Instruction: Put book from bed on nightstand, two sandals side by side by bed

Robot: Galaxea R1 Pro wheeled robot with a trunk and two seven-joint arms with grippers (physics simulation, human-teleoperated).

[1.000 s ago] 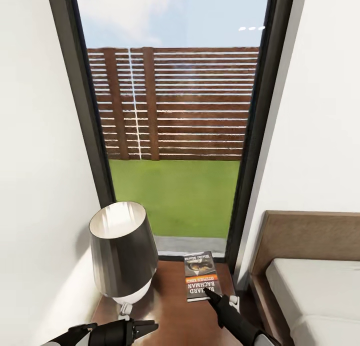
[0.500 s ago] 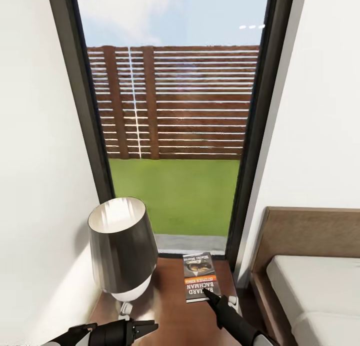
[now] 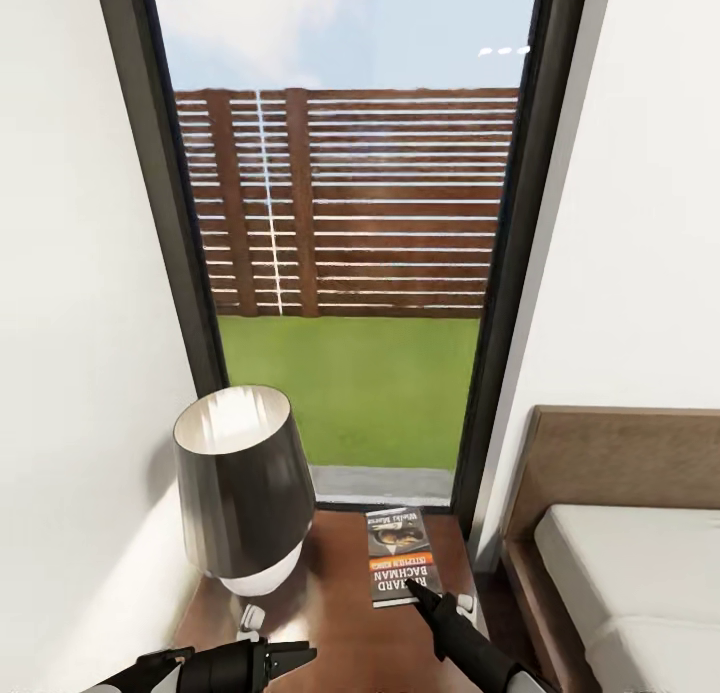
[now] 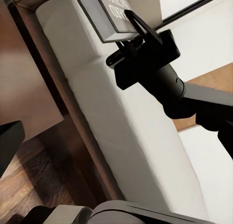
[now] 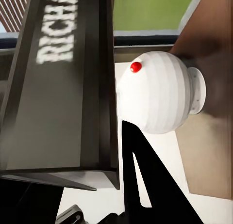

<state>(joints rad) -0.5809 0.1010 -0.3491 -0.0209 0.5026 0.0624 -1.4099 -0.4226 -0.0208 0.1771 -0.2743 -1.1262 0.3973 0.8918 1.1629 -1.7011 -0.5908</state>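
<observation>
Book [image 3: 400, 558] sits over the far right part of the nightstand [image 3: 330, 623], beside the lamp [image 3: 240, 493], with the right gripper [image 3: 420, 593] clamped on its near edge; the left wrist view shows the fingers [image 4: 141, 27] pinching the cover. Over the last 1 s the whole head view has slid, so the camera moved; book and gripper kept their relation. The book still hangs above the wood. The left gripper [image 3: 295, 655] idles low with its fingers apart. Judged from this, lowering the book further is the next step, then release, then the 2 sandals
</observation>
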